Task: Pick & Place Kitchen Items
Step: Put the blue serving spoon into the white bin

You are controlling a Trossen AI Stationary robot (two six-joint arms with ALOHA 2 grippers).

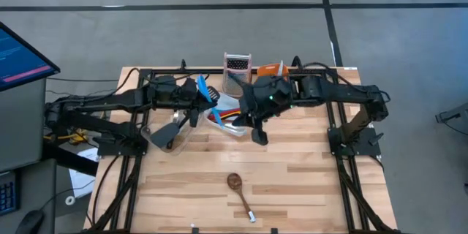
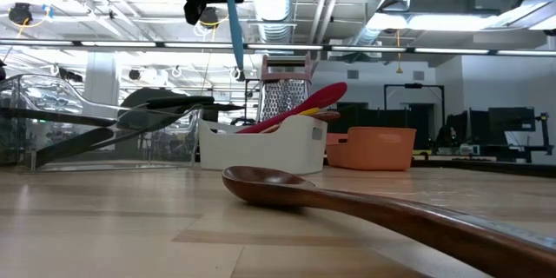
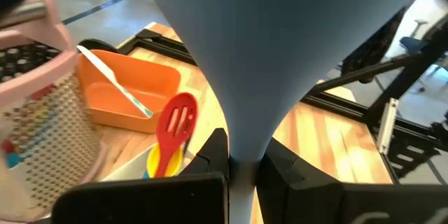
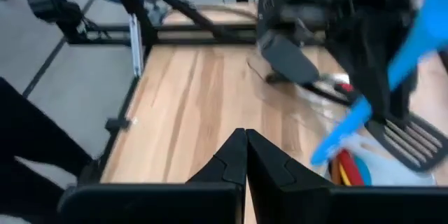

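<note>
Slippage is the likeliest trouble: the left gripper [image 1: 196,102] is clamping a blue spatula [image 1: 204,90] by its narrow handle alone, aloft over the white tub [image 2: 261,143] at the table's twelve o'clock, so it could swing loose or snag the red utensil [image 2: 304,106] sticking out. Its long axis is tilted well off vertical, blade uppermost. At one o'clock the right gripper [image 4: 245,155] is moving empty, fingers pressed together.

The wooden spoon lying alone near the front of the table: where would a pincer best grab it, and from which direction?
Around the middle of its handle, coming straight down from above. The wooden spoon lies flat on the table, bowl toward the tubs and handle slanting toward the front edge. The handle is slim and straight, so fingers set across it should close easily; the rounded bowl looks wider and likelier to slip.
</note>
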